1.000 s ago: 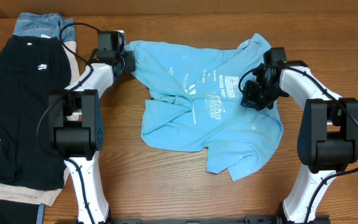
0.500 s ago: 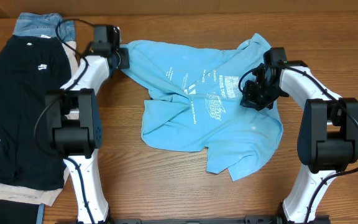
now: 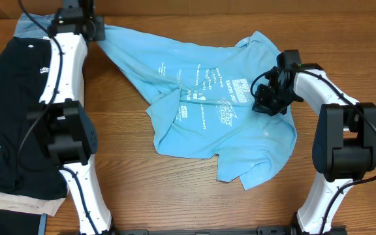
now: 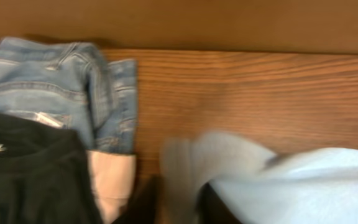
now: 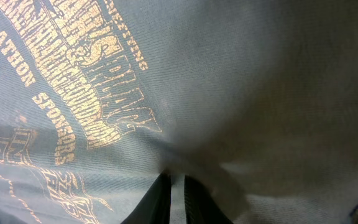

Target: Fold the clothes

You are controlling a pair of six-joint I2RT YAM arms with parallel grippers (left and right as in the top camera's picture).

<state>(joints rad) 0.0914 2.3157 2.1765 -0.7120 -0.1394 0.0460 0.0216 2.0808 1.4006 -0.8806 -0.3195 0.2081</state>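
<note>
The clothes, a light sky-blue T-shirt with white print, lie rumpled across the middle of the table. One sleeve is stretched out to the far left corner, where my left gripper holds it. In the blurred left wrist view, pale blue fabric runs down between the dark fingers of the left gripper. My right gripper presses down on the shirt's right side beside the print. In the right wrist view, the right gripper stands shut, pinching a fold of the T-shirt.
A black T-shirt lies spread at the left over beige cloth. Folded blue jeans sit at the far left corner, close beside the left gripper. In the left wrist view the jeans and black T-shirt show.
My left gripper has moved back and left to the far corner, dragging the sleeve and stretching the shirt leftward. The right arm has not moved.
</note>
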